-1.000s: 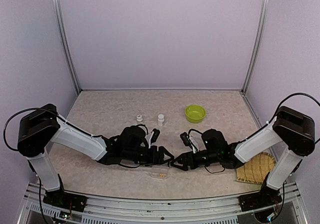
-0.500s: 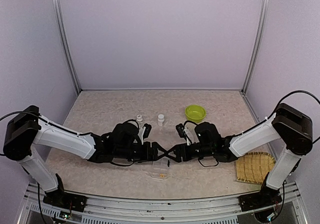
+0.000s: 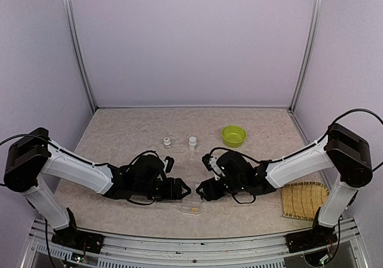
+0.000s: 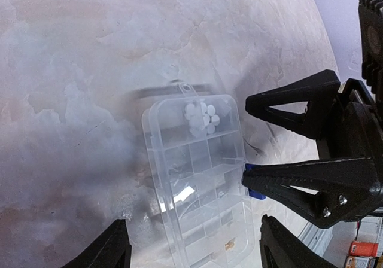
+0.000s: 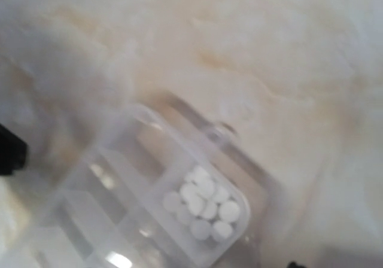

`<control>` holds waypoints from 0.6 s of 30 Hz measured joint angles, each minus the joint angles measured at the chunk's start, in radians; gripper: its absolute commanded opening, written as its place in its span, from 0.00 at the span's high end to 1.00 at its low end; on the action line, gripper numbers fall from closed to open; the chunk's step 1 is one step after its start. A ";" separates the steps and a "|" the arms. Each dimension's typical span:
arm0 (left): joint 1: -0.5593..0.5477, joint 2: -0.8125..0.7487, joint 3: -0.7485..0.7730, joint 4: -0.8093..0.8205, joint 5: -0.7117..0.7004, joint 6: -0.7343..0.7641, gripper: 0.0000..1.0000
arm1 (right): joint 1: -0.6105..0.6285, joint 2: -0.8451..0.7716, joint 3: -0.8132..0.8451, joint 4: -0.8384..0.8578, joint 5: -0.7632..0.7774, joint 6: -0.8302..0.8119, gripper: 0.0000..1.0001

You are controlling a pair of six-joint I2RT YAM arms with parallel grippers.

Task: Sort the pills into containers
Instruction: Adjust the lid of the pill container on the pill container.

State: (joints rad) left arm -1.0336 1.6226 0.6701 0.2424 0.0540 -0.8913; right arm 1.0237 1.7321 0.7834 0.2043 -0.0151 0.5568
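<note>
Fingers of the left gripper [image 4: 192, 221] are spread wide, one on each side of the near end of the clear pill box [image 4: 200, 178], gripping nothing. The right gripper [image 4: 245, 141] faces it from the opposite side, its two black fingers [image 4: 293, 103] also parted and empty, their tips just beside the box's long edge. I cannot tell whether the lower tip touches the box.

The pill box lies flat on the mottled table [image 3: 119, 136] near the front edge, between the two grippers. Its end compartment holds a cluster of white round pills [image 4: 201, 115], and a yellowish-orange speck [image 4: 229, 243] sits in a compartment toward the other end. The right wrist view is blurred but shows the same white cluster.

Farther back stand a small white bottle [image 3: 166, 141], a second bottle [image 3: 192, 142] and a lime-green bowl [image 3: 233, 136]; a woven mat [image 3: 305, 200] lies at the right
</note>
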 measured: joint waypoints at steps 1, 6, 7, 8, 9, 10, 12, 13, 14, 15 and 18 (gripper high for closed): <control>0.000 0.000 0.000 0.000 -0.002 0.000 0.28 | 0.003 0.003 0.002 -0.014 0.012 -0.004 0.33; 0.000 0.000 0.000 0.000 -0.003 0.001 0.28 | 0.011 0.004 0.009 -0.029 0.049 -0.009 0.33; 0.000 0.000 0.000 0.000 -0.003 0.001 0.28 | 0.012 0.003 0.009 -0.031 0.056 -0.010 0.33; 0.000 0.000 0.000 0.000 -0.003 0.002 0.28 | 0.014 0.001 0.009 -0.034 0.061 -0.010 0.33; 0.000 0.000 0.000 0.000 -0.003 0.002 0.28 | 0.015 -0.002 0.008 -0.038 0.066 -0.010 0.33; 0.000 0.000 0.000 0.000 -0.003 0.002 0.28 | 0.015 -0.006 0.008 -0.043 0.071 -0.011 0.33; 0.000 0.001 0.000 0.000 -0.003 0.002 0.28 | 0.015 -0.014 0.002 -0.050 0.079 -0.014 0.33; 0.000 0.001 0.000 0.000 -0.003 0.002 0.28 | 0.015 -0.018 -0.002 -0.053 0.082 -0.014 0.33; 0.000 0.002 0.000 0.000 -0.002 0.003 0.28 | 0.015 -0.022 -0.006 -0.056 0.085 -0.014 0.33; 0.000 0.003 0.000 0.000 -0.002 0.003 0.28 | 0.015 -0.027 -0.011 -0.060 0.089 -0.015 0.33; 0.000 0.012 0.000 0.000 -0.002 0.003 0.28 | 0.015 -0.040 -0.019 -0.082 0.098 -0.018 0.33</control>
State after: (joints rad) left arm -1.0336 1.6344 0.6701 0.2424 0.0517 -0.8886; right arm 1.0386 1.6924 0.7639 0.1223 0.0830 0.5392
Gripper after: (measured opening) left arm 0.721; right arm 0.670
